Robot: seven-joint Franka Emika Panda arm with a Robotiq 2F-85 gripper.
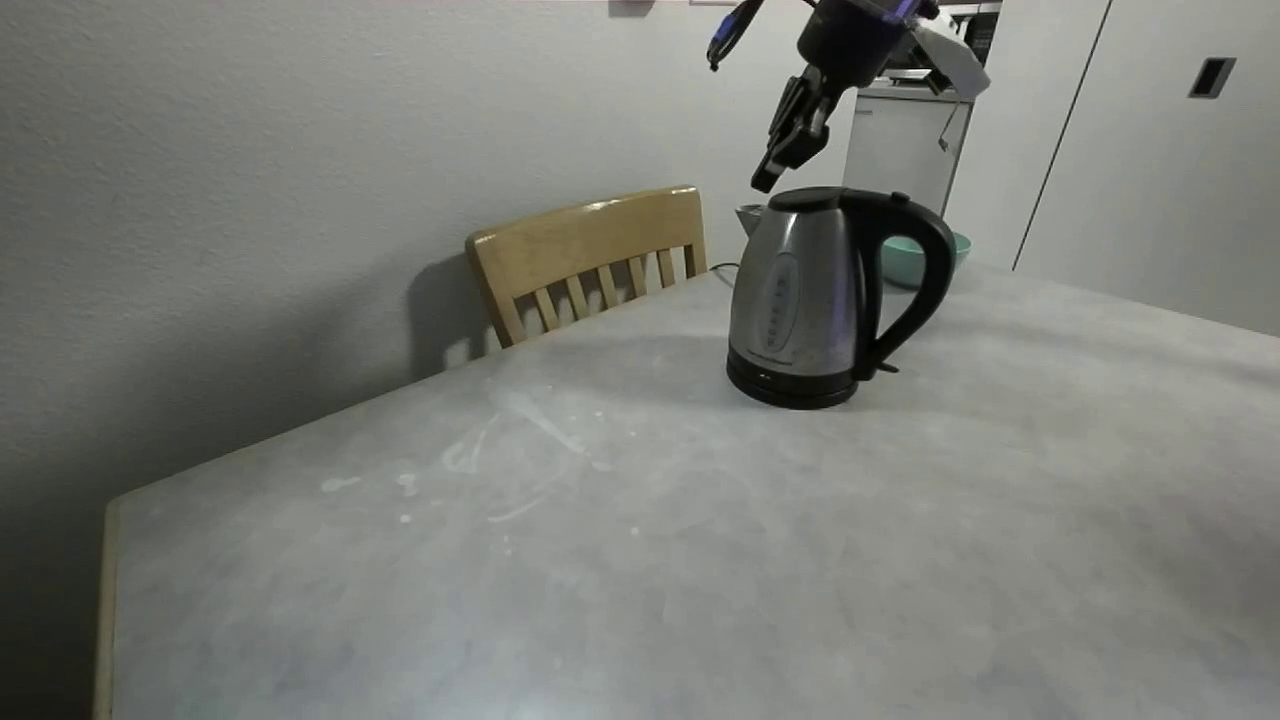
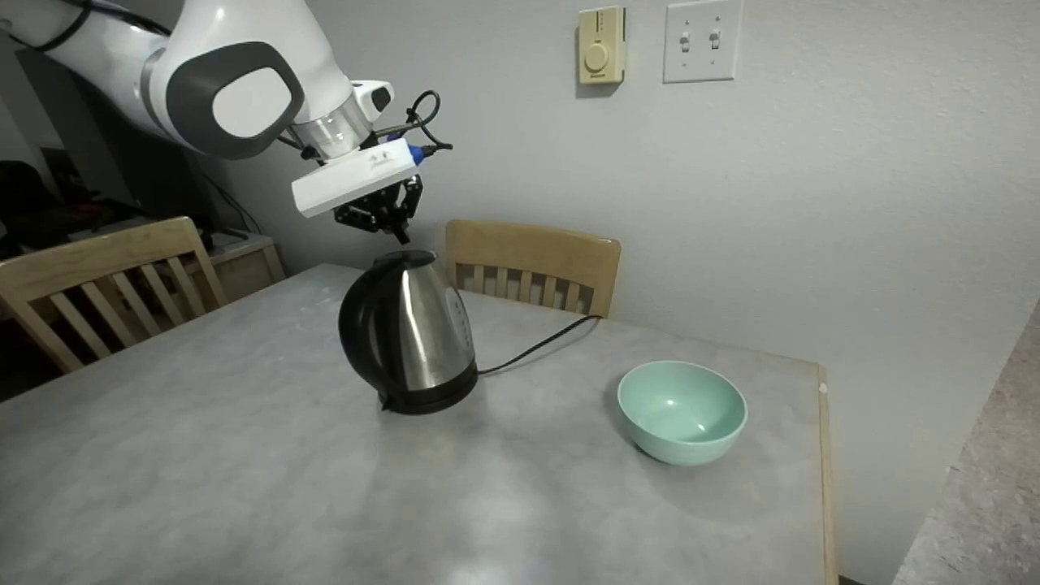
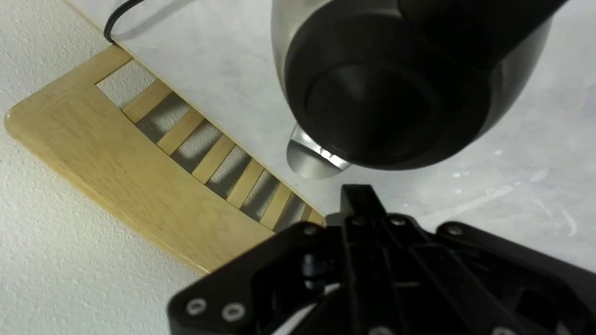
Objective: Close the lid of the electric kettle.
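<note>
A steel electric kettle with a black base and handle [image 1: 778, 290] stands upright on the grey table; it also shows in an exterior view [image 2: 422, 333]. Its black lid [image 1: 806, 199] lies flat over the top, and looks down in both exterior views [image 2: 409, 258]. In the wrist view the lid [image 3: 372, 111] fills the upper middle, with the spout [image 3: 314, 160] below left of it. My gripper [image 1: 766, 180] is just above the kettle near the spout side, apart from the lid. Its fingers are together and empty in the wrist view [image 3: 359, 195].
A mint-green bowl [image 2: 682, 451] stands on the table [image 2: 520, 520] apart from the kettle. A wooden chair [image 1: 590, 235] stands at the table edge by the wall. Another chair [image 2: 106, 260] is at the far left in an exterior view.
</note>
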